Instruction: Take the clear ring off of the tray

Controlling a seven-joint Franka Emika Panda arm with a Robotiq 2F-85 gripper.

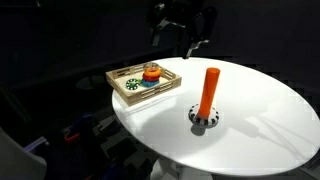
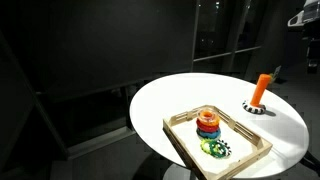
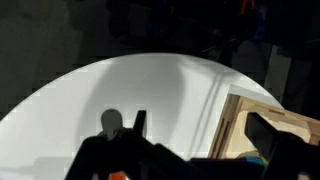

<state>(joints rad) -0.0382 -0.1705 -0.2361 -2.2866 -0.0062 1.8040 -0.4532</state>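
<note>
The gripper (image 1: 186, 35) hangs above and beyond the tray (image 1: 118, 89), its jaws apart and empty, likely poised to descend, while the clear ring, too faint to discern, presumably lies inside the tray among the coloured rings (image 1: 150, 74).

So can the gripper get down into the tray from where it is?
Probably yes: the gripper hangs high beyond the open-topped tray, and the orange peg stands well aside.
</note>
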